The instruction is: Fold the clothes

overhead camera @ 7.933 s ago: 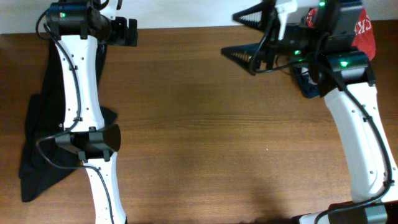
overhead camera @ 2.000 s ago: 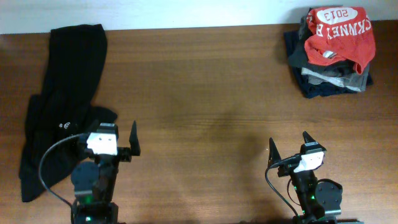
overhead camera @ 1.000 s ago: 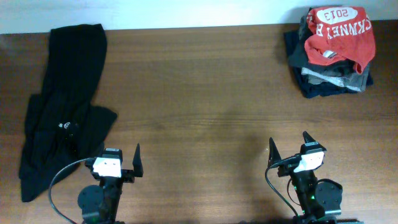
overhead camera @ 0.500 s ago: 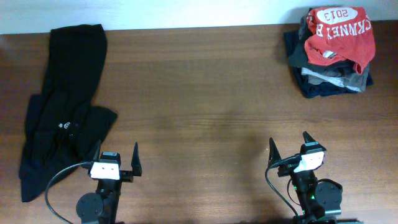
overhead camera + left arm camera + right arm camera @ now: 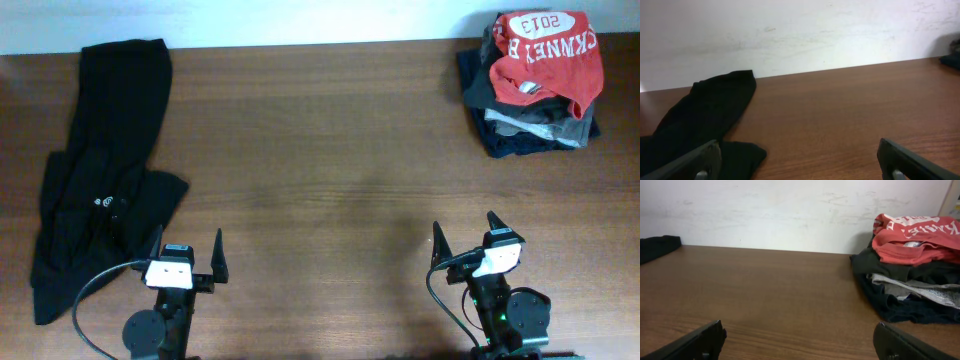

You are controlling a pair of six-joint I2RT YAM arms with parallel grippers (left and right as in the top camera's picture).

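The red-orange T-shirt (image 5: 545, 52) with white lettering and "2013" lies crumpled on top of a folded stack at the table's far right corner. It also shows in the right wrist view (image 5: 917, 236). My left gripper (image 5: 187, 257) is open and empty at the front left, well above the wood. My right gripper (image 5: 463, 238) is open and empty at the front right, far from the shirt.
A long black garment (image 5: 100, 170) lies spread along the left side, also in the left wrist view (image 5: 705, 115). A dark and grey folded stack (image 5: 535, 125) sits under the shirt. Bare brown wood (image 5: 330, 150) fills the middle. A white wall runs behind the table.
Both arms have drawn back from the far edge to the front edge. In the last second the left gripper settled slightly lower; the right has not moved. The clothes lie unchanged.
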